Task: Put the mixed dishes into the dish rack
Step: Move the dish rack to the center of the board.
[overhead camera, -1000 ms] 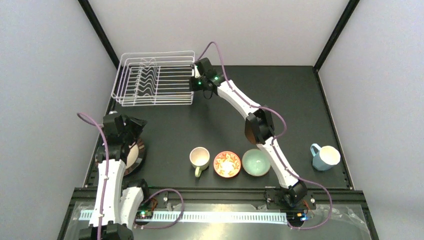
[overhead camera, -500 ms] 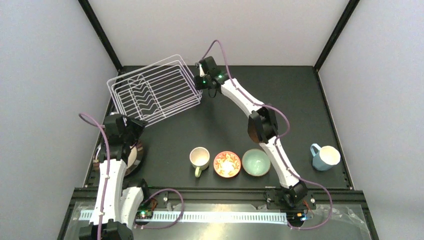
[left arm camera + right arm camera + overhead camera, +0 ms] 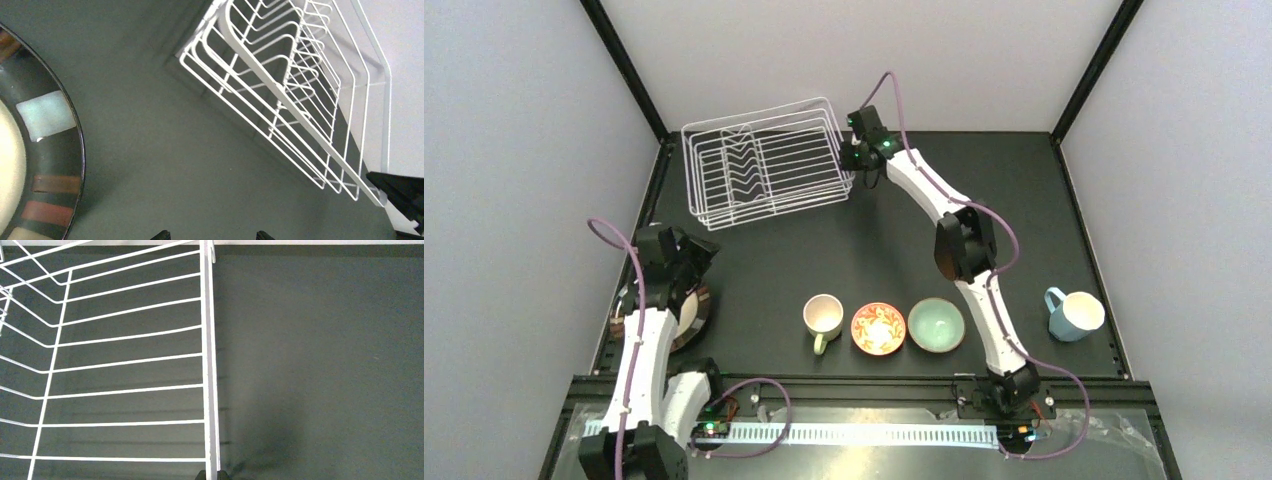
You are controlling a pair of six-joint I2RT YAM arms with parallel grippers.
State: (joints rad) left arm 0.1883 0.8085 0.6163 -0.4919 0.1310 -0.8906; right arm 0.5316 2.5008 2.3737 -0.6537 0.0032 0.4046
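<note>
With its jaws clamped on just one thin end wire of the dish rack (image 3: 764, 165), the right gripper (image 3: 857, 160) risked the rack twisting free, while the left gripper (image 3: 210, 235) gaped wide apart.

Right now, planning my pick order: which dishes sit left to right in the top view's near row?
Cream plate with dark striped rim, cream mug, red-orange bowl, mint bowl, blue mug.

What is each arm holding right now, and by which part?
The right fingers pinch the dish rack by the rim wire at its right end; the left fingers hold nothing.
</note>
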